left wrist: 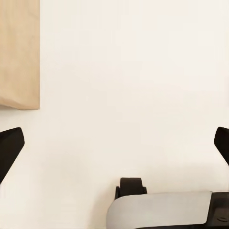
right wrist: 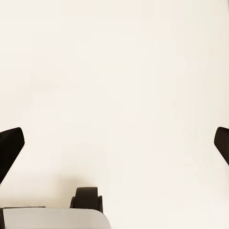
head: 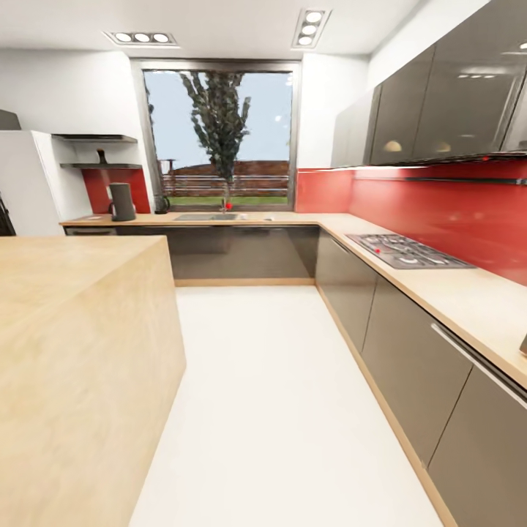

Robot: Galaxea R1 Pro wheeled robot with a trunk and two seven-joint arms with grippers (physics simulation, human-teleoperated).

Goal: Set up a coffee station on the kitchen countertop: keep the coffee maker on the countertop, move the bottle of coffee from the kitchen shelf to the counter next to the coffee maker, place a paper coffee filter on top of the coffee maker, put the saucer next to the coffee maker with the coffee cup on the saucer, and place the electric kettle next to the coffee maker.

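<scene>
Far across the kitchen, the tall dark grey coffee maker stands on the kitchen countertop, left of the sink. A small dark shape by the window looks like the electric kettle. The bottle of coffee is a tiny dark shape on the thin kitchen shelf above the machine. The paper coffee filter, saucer and coffee cup are too small to make out from here. My left gripper and right gripper both hang open over the white floor, holding nothing.
The big wooden island bar fills the near left. Grey cabinets with a gas hob run along the right. A white floor aisle leads between them to the far counter. My base's wheels show below the grippers.
</scene>
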